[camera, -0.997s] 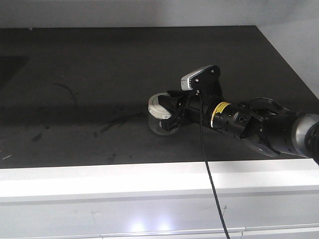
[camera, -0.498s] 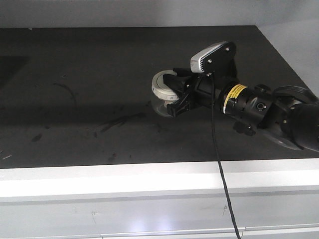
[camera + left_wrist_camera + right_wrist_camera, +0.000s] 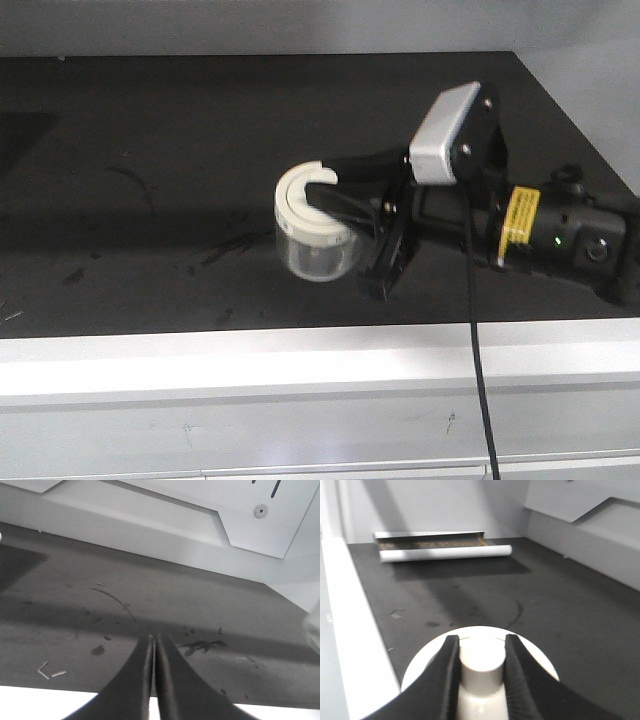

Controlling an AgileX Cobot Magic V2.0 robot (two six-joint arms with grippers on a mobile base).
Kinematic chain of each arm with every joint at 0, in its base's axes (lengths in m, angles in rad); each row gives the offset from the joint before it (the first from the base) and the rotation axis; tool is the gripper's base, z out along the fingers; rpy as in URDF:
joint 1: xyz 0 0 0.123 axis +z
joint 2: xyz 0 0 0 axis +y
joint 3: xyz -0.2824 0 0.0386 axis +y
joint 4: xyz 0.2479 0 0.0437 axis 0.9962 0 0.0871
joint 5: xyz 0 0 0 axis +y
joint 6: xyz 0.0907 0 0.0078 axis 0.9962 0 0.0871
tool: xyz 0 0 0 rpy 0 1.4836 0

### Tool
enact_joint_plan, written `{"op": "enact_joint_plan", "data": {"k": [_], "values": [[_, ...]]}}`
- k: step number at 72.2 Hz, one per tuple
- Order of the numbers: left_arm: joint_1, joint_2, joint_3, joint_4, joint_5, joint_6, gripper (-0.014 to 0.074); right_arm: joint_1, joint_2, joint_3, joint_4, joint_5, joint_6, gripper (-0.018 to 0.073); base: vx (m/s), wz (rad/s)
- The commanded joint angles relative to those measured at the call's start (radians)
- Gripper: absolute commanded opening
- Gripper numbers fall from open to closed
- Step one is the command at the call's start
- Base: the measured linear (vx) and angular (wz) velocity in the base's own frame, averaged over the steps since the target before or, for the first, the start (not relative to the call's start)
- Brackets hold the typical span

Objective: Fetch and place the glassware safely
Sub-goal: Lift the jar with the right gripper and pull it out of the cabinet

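The right pincer (image 3: 480, 644) is clamped on the raised knob (image 3: 480, 672) of the round off-white lid (image 3: 422, 672); in the right wrist view its two black fingers (image 3: 447, 670) press the knob from either side. In the front view the right pincer (image 3: 332, 195) reaches in from the right of the frame. Its fingers lie across the top of the lid (image 3: 300, 210), and the clear jar (image 3: 318, 258) hangs below the lid, a little left of centre. The jar is over the dark worktop (image 3: 150, 130) and near its white front edge. Whether the base touches the surface cannot be told.

Behind the pincer a grey camera box (image 3: 448, 132) sits on the arm. Further right are a yellow label (image 3: 518, 222) and a black cable (image 3: 480, 380) that drops to the bottom of the frame.

The left pincer (image 3: 154, 645) has its fingers pressed together with nothing between them. It sits at the lower centre of its own view, above the scuffed worktop (image 3: 225, 615).

In the upper left of the right wrist view, a white roll (image 3: 445, 553) lies on the worktop (image 3: 560, 610). A shallow metal tray (image 3: 430, 539) sits just behind the roll.
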Motion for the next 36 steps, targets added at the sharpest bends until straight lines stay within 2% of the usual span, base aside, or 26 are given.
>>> {"op": "enact_joint_plan", "data": {"k": [1, 36], "values": [[-0.001, 0.010, -0.025, -0.010, -0.084, -0.008, -0.0007, -0.005, -0.077, 0.028, 0.052, -0.084, 0.004, -0.0003, 0.00, 0.00], [-0.001, 0.010, -0.025, -0.010, -0.084, -0.008, -0.0007, -0.005, -0.300, 0.276, 0.054, -0.134, 0.001, -0.0003, 0.00, 0.00]]}}
